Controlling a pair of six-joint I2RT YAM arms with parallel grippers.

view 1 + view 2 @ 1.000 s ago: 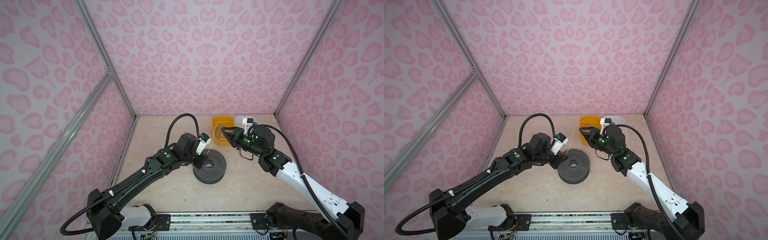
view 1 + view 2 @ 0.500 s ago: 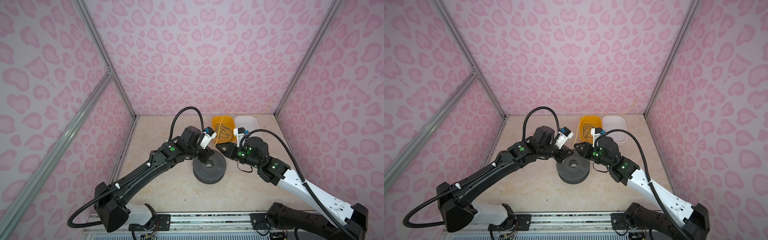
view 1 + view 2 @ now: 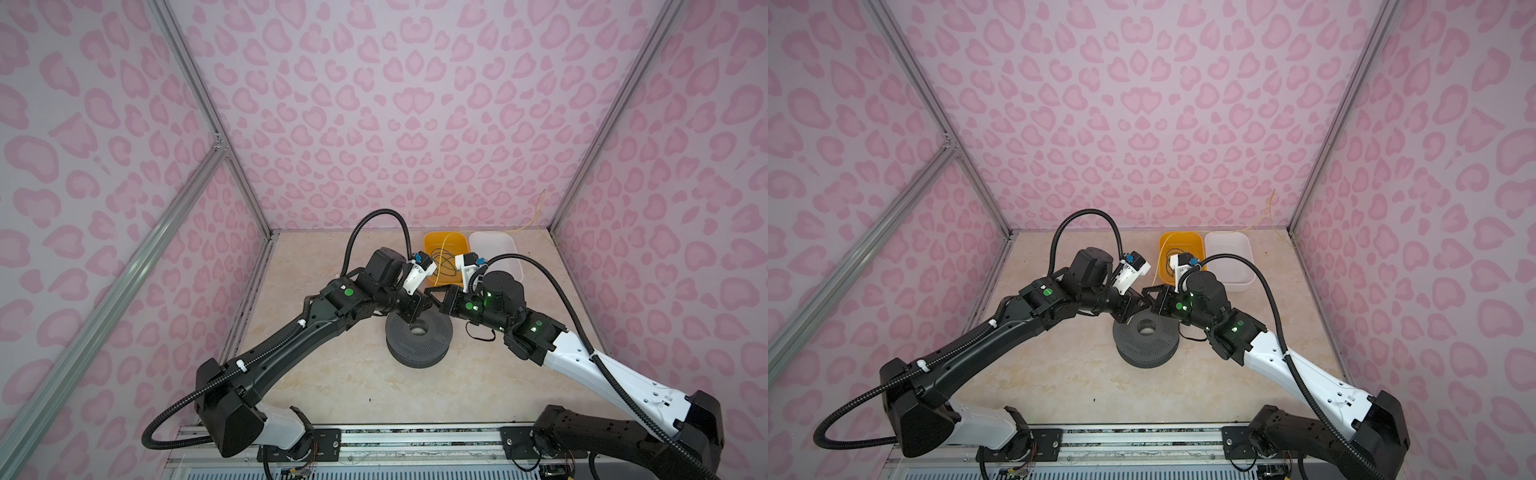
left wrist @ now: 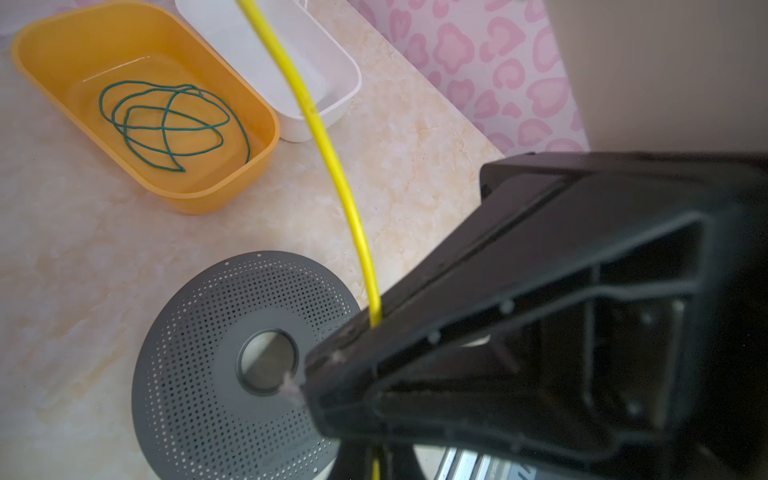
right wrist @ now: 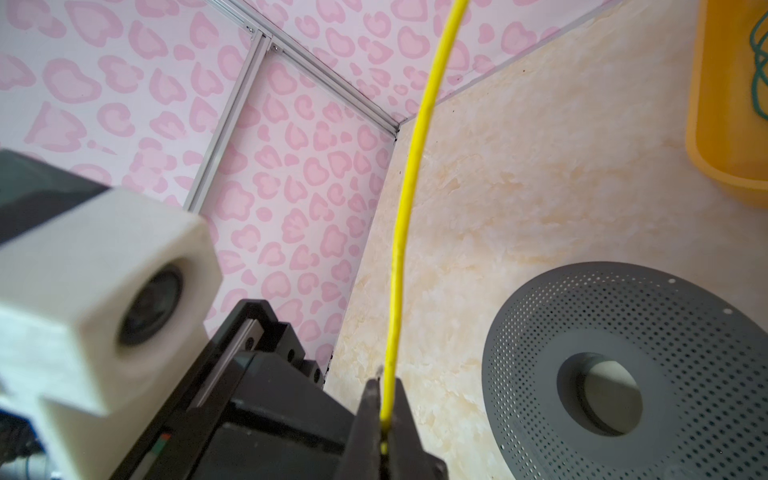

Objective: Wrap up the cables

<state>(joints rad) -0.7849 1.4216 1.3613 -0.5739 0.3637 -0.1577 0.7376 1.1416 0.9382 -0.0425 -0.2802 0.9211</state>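
The left gripper (image 3: 420,306) and the right gripper (image 5: 384,415) meet tip to tip just over the far edge of the grey perforated spool (image 4: 187,353) on the bench (image 4: 83,249). Both are clamped tight on the same yellow cable (image 5: 409,187) - the right wrist view shows it pinched between that gripper's fingers. From there the cable rises past the orange tub (image 4: 216,199) and the white tub (image 4: 349,95) toward the back right corner. The green cable (image 4: 166,124) lies in loose loops inside the orange tub - untouched.
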